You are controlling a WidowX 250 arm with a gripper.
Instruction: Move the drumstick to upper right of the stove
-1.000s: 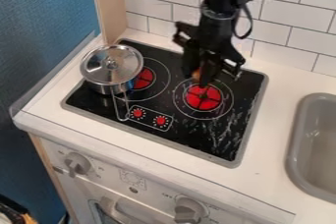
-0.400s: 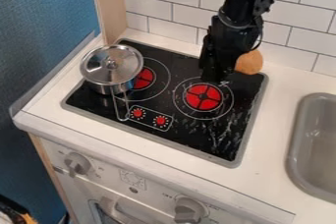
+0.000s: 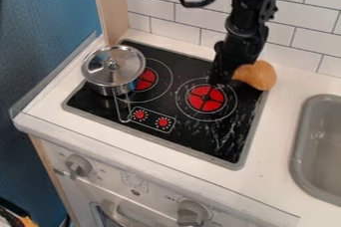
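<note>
The drumstick is at the stove's upper right corner, its round end over the rim, so I judge the carrying nearly done (resting or just above, I can't tell). Release and retreat remain. My gripper hangs down, closed on the narrow end.

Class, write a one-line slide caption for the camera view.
A robot gripper with a toy drumstick at the upper right of the stove, a lidded saucepan at left.
</note>
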